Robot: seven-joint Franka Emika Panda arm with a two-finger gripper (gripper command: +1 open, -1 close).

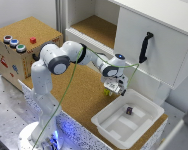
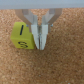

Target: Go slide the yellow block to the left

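The yellow block [image 2: 21, 36] is a small yellow-green cube with dark marks on its faces, resting on the cork tabletop [image 2: 60, 65]. In the wrist view my gripper [image 2: 40, 46] is shut, its two fingers [image 2: 43, 35] pressed together with nothing between them. They stand right against one side of the block. In the exterior view the gripper [image 1: 115, 91] hangs low over the cork near the white bin. The yellow block [image 1: 110, 89] shows just at its tip, on the side towards the exterior view's left.
A white bin [image 1: 109, 125] sits at the table's corner below the gripper, with a small dark block [image 1: 129, 110] inside. A white cabinet with a black handle [image 1: 145, 46] rises behind. A wooden box [image 1: 14, 60] with buttons and a red cube [image 1: 33, 40] stands at the exterior view's left.
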